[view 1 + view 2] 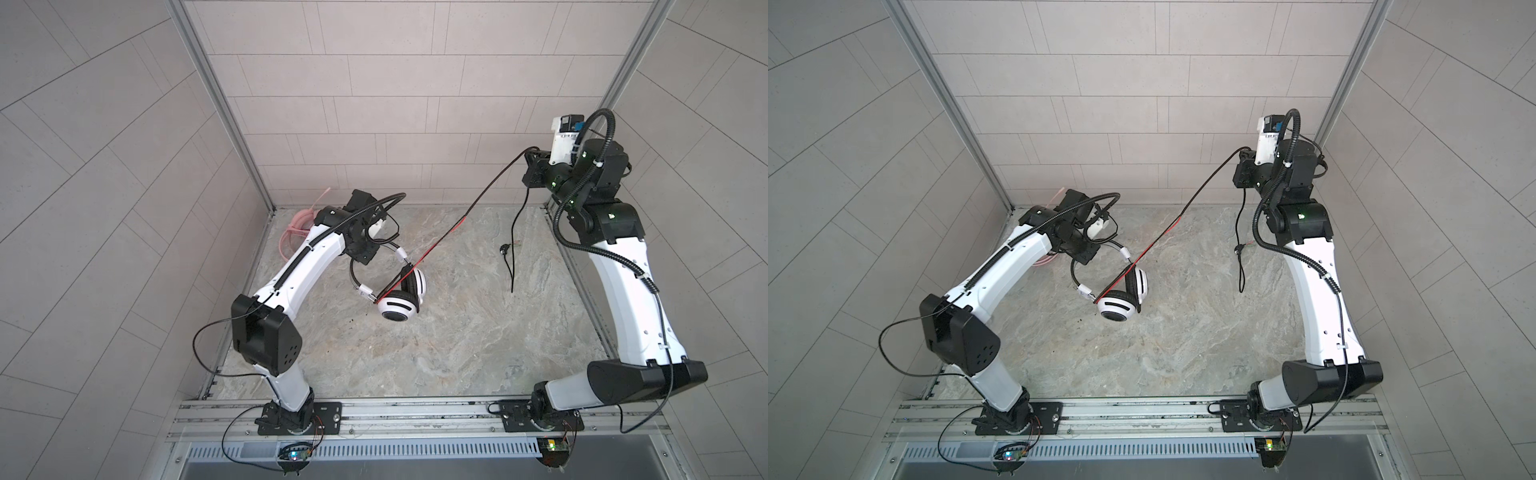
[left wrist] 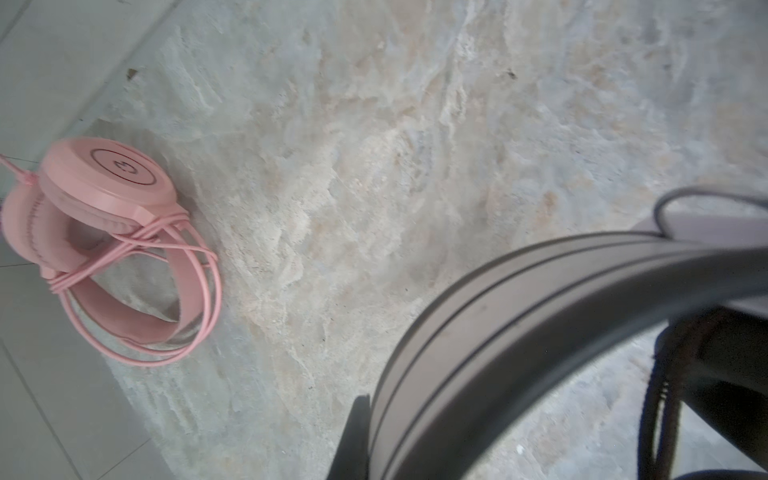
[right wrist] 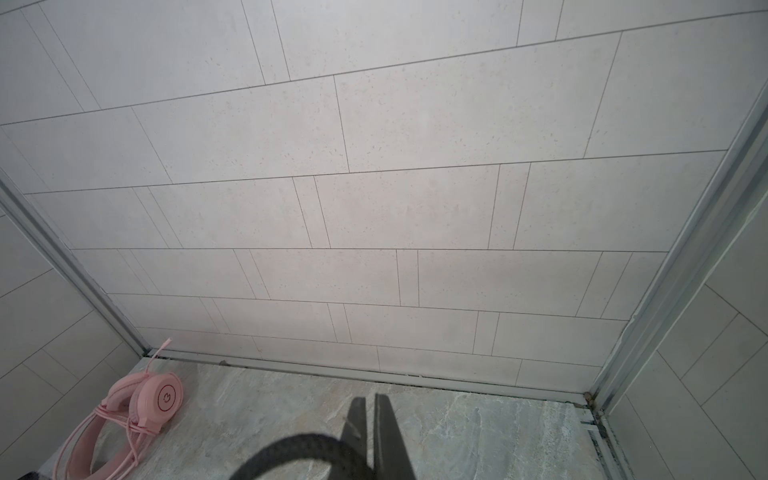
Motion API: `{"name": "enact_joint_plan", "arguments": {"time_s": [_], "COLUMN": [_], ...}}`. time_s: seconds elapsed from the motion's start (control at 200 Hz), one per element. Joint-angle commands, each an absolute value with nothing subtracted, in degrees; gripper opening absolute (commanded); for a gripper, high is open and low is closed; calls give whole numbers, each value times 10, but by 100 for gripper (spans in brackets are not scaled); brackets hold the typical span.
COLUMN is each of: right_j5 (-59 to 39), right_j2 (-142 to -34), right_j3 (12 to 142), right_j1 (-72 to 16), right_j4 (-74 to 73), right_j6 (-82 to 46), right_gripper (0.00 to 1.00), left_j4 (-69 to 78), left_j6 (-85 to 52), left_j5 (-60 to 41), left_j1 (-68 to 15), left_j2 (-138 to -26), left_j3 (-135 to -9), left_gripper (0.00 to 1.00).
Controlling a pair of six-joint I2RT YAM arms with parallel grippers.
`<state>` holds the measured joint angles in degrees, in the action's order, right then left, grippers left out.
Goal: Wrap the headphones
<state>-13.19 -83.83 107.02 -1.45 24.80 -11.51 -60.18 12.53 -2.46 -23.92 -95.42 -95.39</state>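
Left wrist view: the headband (image 2: pixel 519 316) of the white-and-black headphones (image 1: pixel 401 297) crosses close before the lens, blurred. One dark finger (image 2: pixel 353 436) of the left end effector (image 1: pixel 365 258) shows beside it. In both top views this end effector is pressed together on the headband, near the top of its arc. The two white ear cups (image 1: pixel 1121 305) hang below it, side by side, over the middle of the marbled surface (image 1: pixel 415 353). Whether the cups touch the surface cannot be told.

From the ear cups the black cable (image 1: pixel 478 200) runs taut, up and to the right, to the right end effector (image 3: pixel 370 419), which is raised near the back right corner. Part of that run shows red. Right wrist view: the two fingers (image 3: pixel 390 440) stand almost together, pinching the cable, which loops across below them. Beyond the pinch the cable hangs down in both top views and loops back up to a small dark plug at its end. Contact of its end with the surface cannot be told.

On the surface in the back left corner lie the pink headphones (image 2: pixel 108 187), just beside the wall (image 3: pixel 374 208) and well apart from the other set. The pink cable (image 2: pixel 137 237) is wound across them in several turns, with loose loops lying alongside. In a top view the left arm (image 1: pixel 307 266) hides most of this set.
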Motion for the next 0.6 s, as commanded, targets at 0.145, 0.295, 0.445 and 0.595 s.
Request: {"name": "enact_joint_plan", "arguments": {"time_s": [0.145, 0.295, 0.445, 0.595], "right_j5": [-201, -212, -219, -229], "right_j2": [-848, -856, -860, -863], "right_j3": [1027, 994, 972, 949], "right_j1": [39, 60, 79, 86], "right_j4": [183, 160, 139, 131], "right_j6": [-180, -205, -221, -226], "right_gripper": [0, 0, 0, 0], "left_j4": [-510, -503, -515, -496], "left_j6": [123, 118, 125, 111], "left_j5": [-201, -265, -284, -292], "left_j1": [-242, -242, -241, -239], "left_j2": [-823, -796, -785, -772], "left_j3": [-866, -871, -866, -847], "left_gripper": [0, 0, 0, 0]}}
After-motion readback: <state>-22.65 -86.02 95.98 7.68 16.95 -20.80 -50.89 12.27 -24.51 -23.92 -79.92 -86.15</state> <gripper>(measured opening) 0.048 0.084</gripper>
